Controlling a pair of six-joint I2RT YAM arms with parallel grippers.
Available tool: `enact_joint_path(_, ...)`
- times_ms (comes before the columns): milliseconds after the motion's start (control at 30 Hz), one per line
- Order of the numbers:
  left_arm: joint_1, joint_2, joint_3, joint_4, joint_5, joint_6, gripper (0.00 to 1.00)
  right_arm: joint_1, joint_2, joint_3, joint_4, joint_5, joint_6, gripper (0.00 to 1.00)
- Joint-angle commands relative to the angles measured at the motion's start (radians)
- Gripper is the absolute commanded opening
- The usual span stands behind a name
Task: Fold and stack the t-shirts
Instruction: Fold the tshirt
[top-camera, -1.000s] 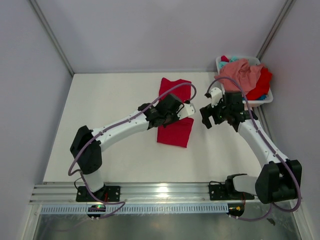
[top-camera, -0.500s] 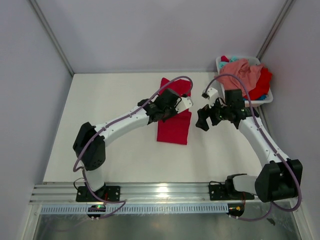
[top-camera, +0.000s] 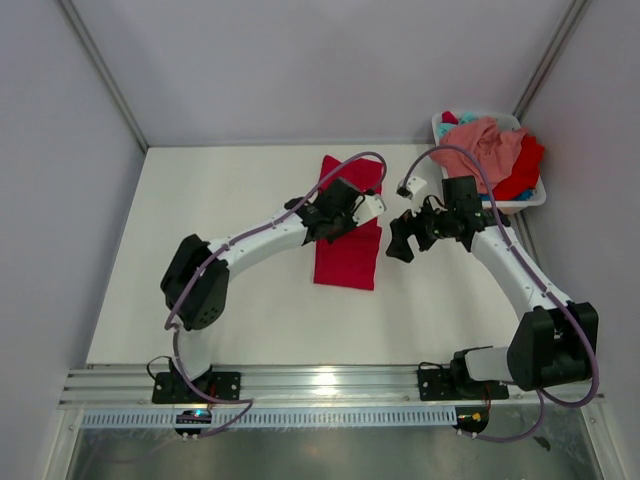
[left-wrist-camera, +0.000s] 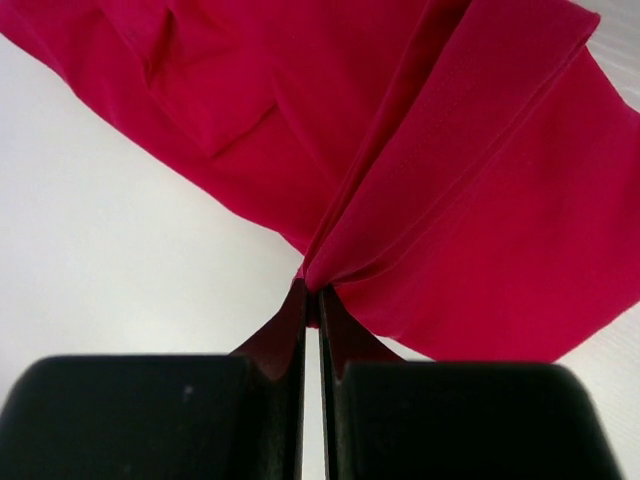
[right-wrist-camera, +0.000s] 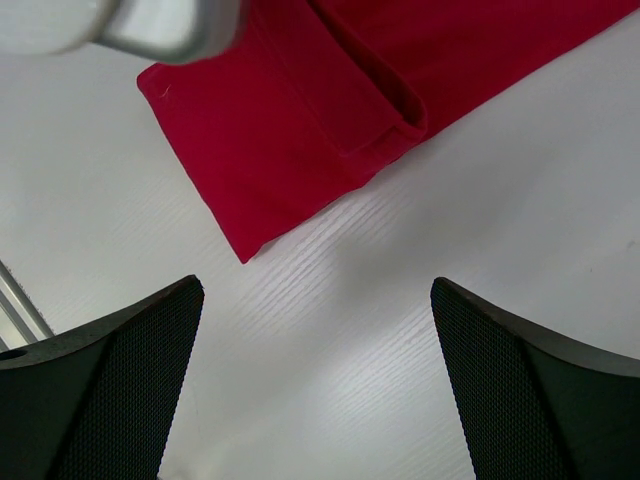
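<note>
Midway: left end effector (left-wrist-camera: 312, 296) pinched shut on the fold of the partly folded red t-shirt (top-camera: 349, 258) lying mid-counter (top-camera: 230, 200), right end effector (right-wrist-camera: 315, 305) wide open and empty beside it, remaining t-shirts (top-camera: 487, 148) heaped unfolded in the white basket (top-camera: 517, 207).

Seen from above, the left arm (top-camera: 258, 237) covers the middle of the red t-shirt (top-camera: 347, 264). The teal t-shirt (top-camera: 464, 119) lies mostly buried under the salmon t-shirt (top-camera: 485, 145) in the basket (top-camera: 541, 196).

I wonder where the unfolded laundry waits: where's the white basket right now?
In the overhead view, the white basket sits at the far right corner of the table, heaped with pink and red shirts, to the right of the folded red shirt.
</note>
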Motion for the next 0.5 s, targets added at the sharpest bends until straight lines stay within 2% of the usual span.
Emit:
enact_joint_path(0,0.018,0.053,0.057,0.076,0.030,0.000,0.00,0.010,-0.021,-0.008,0.049,-0.020,-0.021,0.99)
enact_joint_path(467,0.067,0.173,0.148,0.108,0.064,-0.009,0.00,0.011,-0.036,-0.048,0.080,0.020,-0.024,0.99)
